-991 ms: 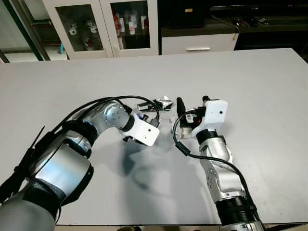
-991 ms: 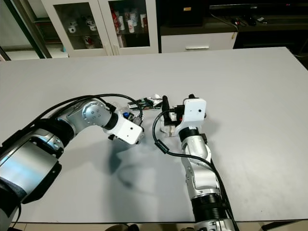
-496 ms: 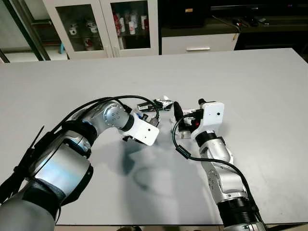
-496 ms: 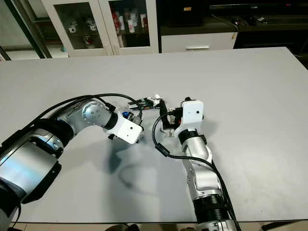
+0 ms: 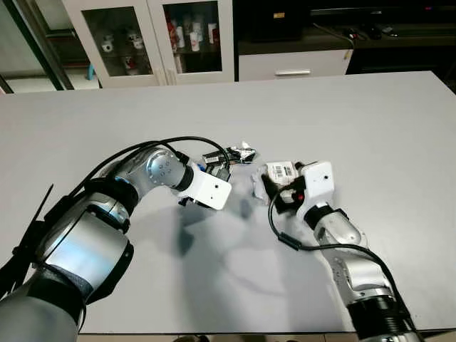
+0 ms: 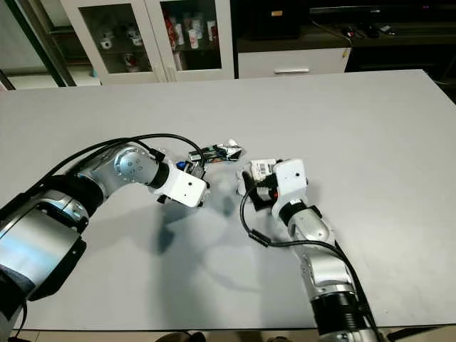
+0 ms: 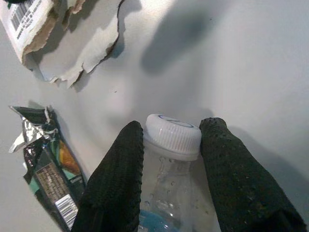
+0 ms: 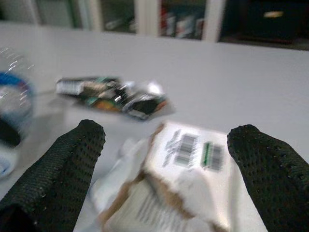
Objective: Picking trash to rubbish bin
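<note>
Trash lies on the grey table [image 5: 399,135]: a torn cardboard label [image 5: 279,172] at the right gripper [image 5: 274,187], and a foil wrapper [image 5: 229,154] just beyond the left gripper [image 5: 208,169].

Left wrist view: both fingers [image 7: 116,174] pinch the neck of a clear bottle [image 7: 170,164] below its white cap; wrapper beside one finger, torn cardboard ahead.

Right wrist view: fingers [image 8: 60,169] spread wide, the label between them; wrapper lies beyond.
</note>
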You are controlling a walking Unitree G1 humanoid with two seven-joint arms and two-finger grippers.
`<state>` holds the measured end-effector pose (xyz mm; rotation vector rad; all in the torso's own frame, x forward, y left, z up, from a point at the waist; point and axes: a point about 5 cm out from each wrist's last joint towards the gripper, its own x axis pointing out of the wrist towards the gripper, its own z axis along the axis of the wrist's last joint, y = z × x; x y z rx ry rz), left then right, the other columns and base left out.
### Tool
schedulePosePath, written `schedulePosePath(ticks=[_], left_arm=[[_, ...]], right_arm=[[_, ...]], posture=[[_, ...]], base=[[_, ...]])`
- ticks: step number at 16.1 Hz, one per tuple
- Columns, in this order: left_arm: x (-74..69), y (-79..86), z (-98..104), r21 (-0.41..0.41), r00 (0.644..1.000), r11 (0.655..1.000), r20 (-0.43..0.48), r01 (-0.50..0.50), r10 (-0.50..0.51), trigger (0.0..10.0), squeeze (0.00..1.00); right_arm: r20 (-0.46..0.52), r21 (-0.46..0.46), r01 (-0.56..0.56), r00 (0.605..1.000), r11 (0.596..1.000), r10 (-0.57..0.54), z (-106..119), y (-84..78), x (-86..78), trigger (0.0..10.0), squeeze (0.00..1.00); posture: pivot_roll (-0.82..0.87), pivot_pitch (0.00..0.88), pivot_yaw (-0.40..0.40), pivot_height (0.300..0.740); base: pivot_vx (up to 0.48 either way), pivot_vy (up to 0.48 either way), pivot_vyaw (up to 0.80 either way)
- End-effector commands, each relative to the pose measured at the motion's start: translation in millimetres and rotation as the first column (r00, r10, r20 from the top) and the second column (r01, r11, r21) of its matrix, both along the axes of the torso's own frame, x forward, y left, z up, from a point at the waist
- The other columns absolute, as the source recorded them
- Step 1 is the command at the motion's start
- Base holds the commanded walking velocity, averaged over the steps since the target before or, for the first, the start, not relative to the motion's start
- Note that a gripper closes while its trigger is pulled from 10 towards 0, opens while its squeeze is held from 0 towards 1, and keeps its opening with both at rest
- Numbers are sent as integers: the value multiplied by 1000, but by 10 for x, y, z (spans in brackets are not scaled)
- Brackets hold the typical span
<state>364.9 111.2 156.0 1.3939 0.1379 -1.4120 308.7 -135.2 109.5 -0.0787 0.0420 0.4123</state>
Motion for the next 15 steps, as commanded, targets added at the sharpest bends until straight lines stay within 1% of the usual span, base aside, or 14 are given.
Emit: schedulePosePath(ticks=[1, 3, 5, 6, 10, 11, 12, 15], left_arm=[[-12, 62, -39, -8, 1000, 1000, -17, -23, 23, 10000, 0], [-18, 72, -50, -10, 999, 1000, -21, -24, 24, 10000, 0], [-24, 86, -65, -11, 999, 1000, -26, -28, 28, 10000, 0], [-25, 89, -69, -11, 999, 1000, -26, -29, 29, 10000, 0], [-29, 103, -87, -4, 999, 999, -26, -33, 32, 10000, 0], [-30, 114, -91, -3, 999, 999, -26, -36, 36, 10000, 0], [-28, 122, -89, -6, 999, 999, -25, -41, 40, 10000, 0], [-26, 120, -90, -11, 999, 999, -27, -45, 45, 10000, 0]], right_arm=[[-24, 7, -30, 999, 1000, 30, -32, 0, -40, 10000, 0], [-60, 15, -85, 994, 996, 86, -66, -47, -96, 10000, 0], [-100, 47, -208, 972, 977, 212, -82, -93, -237, 10000, 0], [-105, 59, -230, 966, 971, 235, -79, -104, -265, 10000, 0], [-131, 57, -274, 951, 960, 279, -110, -169, -352, 10000, 0], [-124, 83, -286, 947, 955, 295, -79, -199, -391, 10000, 0], [-95, 126, -283, 951, 951, 296, -9, -216, -390, 10000, 0], [-72, 148, -299, 948, 943, 311, 53, -208, -388, 10000, 0]], posture=[[-98, 45, 98, 740], [-93, 46, 96, 740], [-94, 45, 94, 740], [-94, 45, 94, 740], [-95, 43, 98, 740], [-94, 44, 98, 740], [-95, 44, 98, 740], [-96, 43, 99, 740]], base=[[0, 0, 0], [0, 0, 0], [0, 0, 0], [0, 0, 0], [0, 0, 0], [0, 0, 0], [0, 0, 0], [0, 0, 0]])
